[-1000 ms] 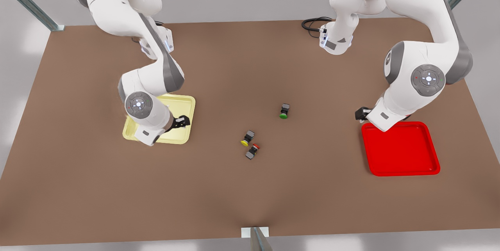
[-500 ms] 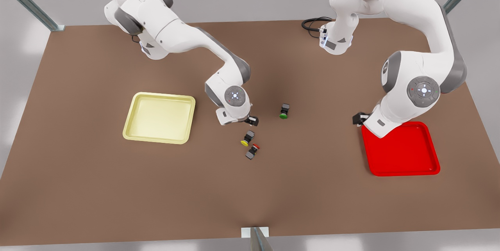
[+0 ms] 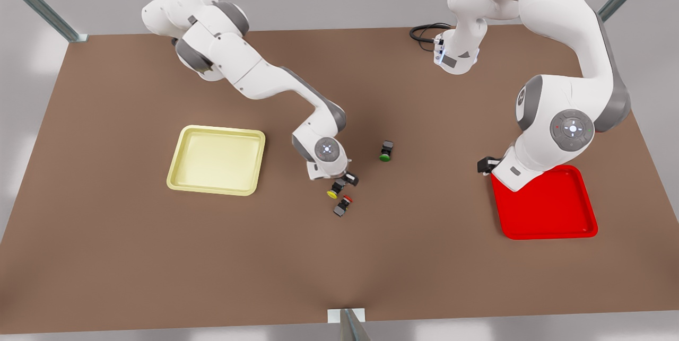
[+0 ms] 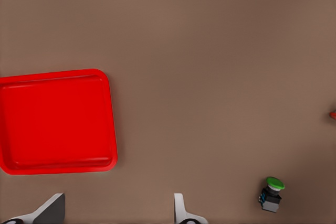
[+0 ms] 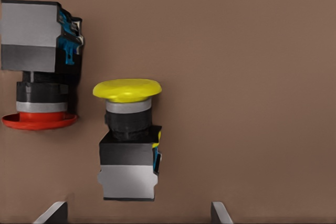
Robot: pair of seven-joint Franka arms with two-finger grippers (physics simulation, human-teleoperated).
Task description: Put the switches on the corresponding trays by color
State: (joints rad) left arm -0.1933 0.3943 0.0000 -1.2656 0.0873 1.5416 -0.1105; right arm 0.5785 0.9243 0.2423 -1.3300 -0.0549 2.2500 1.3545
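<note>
The yellow switch (image 3: 335,190) lies on its side mid-table, and the red switch (image 3: 343,204) lies just in front of it. My right gripper (image 3: 347,179) hovers right over the yellow switch (image 5: 128,140), open, its fingertips either side of the grey body without touching it; the red switch (image 5: 39,61) is beside it. The pale yellow tray (image 3: 217,158) sits at the front view's left. The red tray (image 3: 546,203) sits at the front view's right. My left gripper (image 3: 485,165) waits open at the red tray's (image 4: 52,121) far corner, holding nothing (image 4: 115,211).
A green-capped switch (image 3: 386,151) lies on the brown table between the two arms, and the left wrist view catches this green switch (image 4: 272,195) too. A black cable (image 3: 424,33) coils at the table's back edge.
My right arm swung from above the yellow tray across to the switches and came down over the yellow one. The left arm shifted only slightly by the red tray.
</note>
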